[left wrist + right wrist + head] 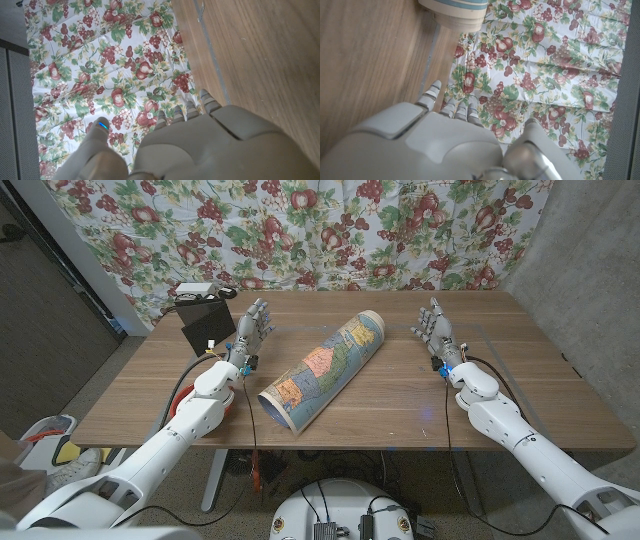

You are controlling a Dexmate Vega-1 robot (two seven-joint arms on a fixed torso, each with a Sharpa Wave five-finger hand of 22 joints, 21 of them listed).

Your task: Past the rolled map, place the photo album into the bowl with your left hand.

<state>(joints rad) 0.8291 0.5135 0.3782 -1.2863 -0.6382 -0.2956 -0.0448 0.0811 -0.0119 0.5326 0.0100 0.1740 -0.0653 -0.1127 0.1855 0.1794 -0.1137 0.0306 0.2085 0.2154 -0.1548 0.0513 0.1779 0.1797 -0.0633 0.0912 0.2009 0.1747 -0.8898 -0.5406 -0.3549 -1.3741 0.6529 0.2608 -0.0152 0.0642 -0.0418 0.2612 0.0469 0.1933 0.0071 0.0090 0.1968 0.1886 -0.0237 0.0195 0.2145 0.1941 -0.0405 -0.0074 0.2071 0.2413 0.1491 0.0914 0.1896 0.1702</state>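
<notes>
Backdrop and table

A fruit-and-flower patterned curtain [330, 220] was hung behind the wooden table [400, 395]; a grey wall [590, 270] was seen beside it.

Rolled map [322, 371]: multicoloured regions in orange, yellow, green and pink, blue at margins, tan paper edge. Table [400, 395] mid-brown wood grain; backdrop curtain [300, 230] white with red fruit, purple grapes, green leaves. Black photo album [208, 325]; both hands, left [250, 332] and right [436, 330], pale grey.
</notes>
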